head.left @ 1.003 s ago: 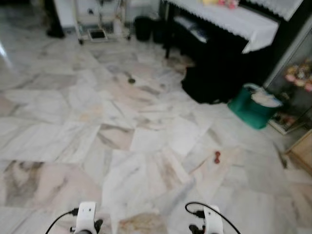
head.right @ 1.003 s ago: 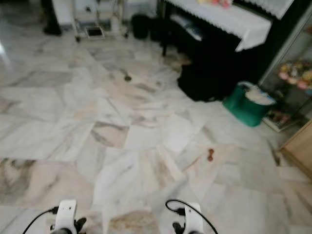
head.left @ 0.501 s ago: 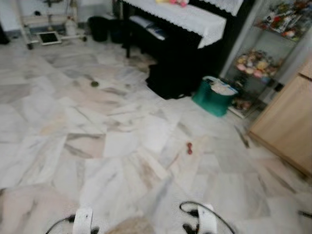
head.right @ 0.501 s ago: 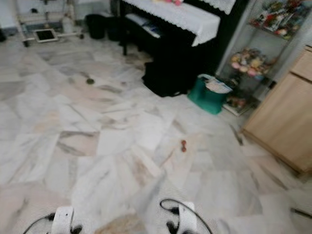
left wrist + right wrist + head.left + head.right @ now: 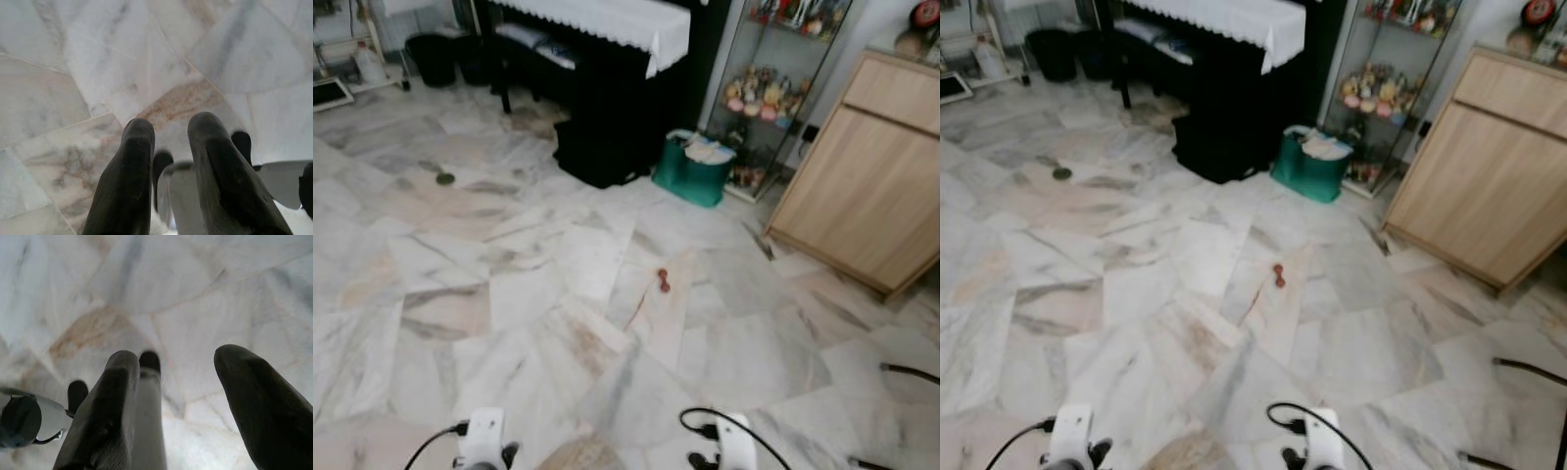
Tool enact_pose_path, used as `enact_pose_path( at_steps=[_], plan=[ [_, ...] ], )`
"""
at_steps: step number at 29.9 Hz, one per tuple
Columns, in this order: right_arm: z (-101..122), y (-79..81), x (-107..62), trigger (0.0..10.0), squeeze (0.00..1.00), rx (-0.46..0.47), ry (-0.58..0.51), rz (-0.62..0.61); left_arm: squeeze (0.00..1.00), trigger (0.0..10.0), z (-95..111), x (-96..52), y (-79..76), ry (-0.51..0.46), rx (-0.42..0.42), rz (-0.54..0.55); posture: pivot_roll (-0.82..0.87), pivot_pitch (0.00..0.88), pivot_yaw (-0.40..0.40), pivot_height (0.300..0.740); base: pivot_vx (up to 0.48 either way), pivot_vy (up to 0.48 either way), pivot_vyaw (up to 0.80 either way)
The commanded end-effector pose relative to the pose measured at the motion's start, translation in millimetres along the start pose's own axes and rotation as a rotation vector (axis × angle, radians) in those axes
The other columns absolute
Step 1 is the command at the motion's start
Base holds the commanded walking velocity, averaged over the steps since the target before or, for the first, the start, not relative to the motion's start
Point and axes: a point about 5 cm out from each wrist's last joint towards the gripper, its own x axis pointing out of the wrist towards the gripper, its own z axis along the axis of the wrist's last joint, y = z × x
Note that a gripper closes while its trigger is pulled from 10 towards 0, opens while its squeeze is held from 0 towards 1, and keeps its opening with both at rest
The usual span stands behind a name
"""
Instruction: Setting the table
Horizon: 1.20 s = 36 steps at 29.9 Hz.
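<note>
- My head camera has swung right over the last second: the wooden cabinet (image 5: pixel 871 186) and the glass display shelf of figurines (image 5: pixel 766 93), barely in the picture a second ago, now fill the far right, while the black piano under its white lace cloth (image 5: pixel 607 20) has slid left. The things themselves have not moved; I have.
- My judgement: I am turning in search of the dining area, so table setting has not begun. No tableware or worktop is in sight.
- On the marble floor (image 5: pixel 509 294) lie a small red object (image 5: pixel 663 280) and a dark round spot (image 5: pixel 444 179); a green basket (image 5: pixel 690 171) stands beside the piano.
- Left pincer (image 5: pixel 168 129) hangs low over the floor, fingers a narrow gap apart, holding nothing.
- Right pincer (image 5: pixel 178 367) hangs likewise, spread wider, empty.
- No brand, label or writing is readable.
</note>
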Motion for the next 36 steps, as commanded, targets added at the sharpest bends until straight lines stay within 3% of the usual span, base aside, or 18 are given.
enact_pose_path(
  at_steps=[1, 36],
  plan=[
    [0.7, 3.1, 0.5, 10.0, 0.00, -0.004, -0.001, 0.006, 0.00, 10.0, -5.4, -1.2, 2.5, 0.019, -0.015, 0.012, 0.10, 0.000, -0.090, 0.740, 0.000, 0.000, -0.58],
    [3.5, 1.7, 0.7, 10.0, 0.00, -0.005, -0.015, -0.013, 0.00, 10.0, 10.3, 2.4, 1.5, -0.022, -0.037, 0.043, 0.08, 0.000, -0.096, 0.740, 0.000, 0.000, -0.59]
  ],
)
